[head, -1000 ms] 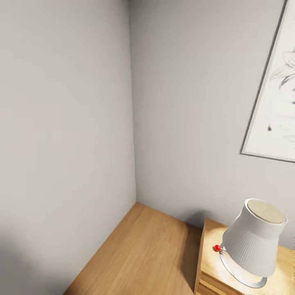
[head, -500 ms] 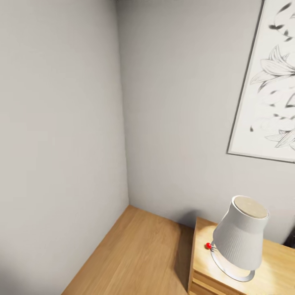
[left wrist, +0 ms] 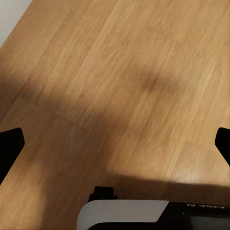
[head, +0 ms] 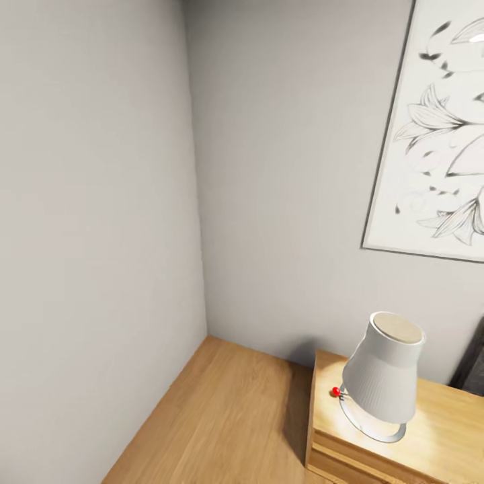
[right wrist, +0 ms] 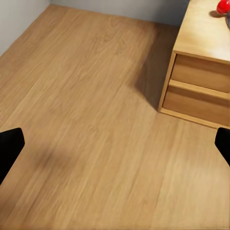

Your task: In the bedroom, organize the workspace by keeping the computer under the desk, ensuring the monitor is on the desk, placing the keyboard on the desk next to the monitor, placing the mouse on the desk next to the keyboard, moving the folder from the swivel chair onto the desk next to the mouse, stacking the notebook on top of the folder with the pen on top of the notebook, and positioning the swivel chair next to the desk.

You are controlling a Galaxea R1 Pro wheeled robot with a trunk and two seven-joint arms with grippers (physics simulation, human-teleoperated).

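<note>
Head view: we face a room corner; one white lamp point(head: 383, 376) on one light-wood chest point(head: 430, 430), one framed flower print point(head: 437, 134) above. Left wrist: fingers point(left wrist: 9, 146) spread wide, empty, over wood floor point(left wrist: 120, 72). Right wrist: fingers point(right wrist: 9, 143) likewise wide apart, empty; two chest drawers point(right wrist: 199, 91). No task things here.

No readable text. Faint white lettering on dark robot body point(left wrist: 191, 211) in left wrist view, cut by frame edge, too small and blurred to read. Wall print point(head: 437, 134) carries flower drawing, no words.
</note>
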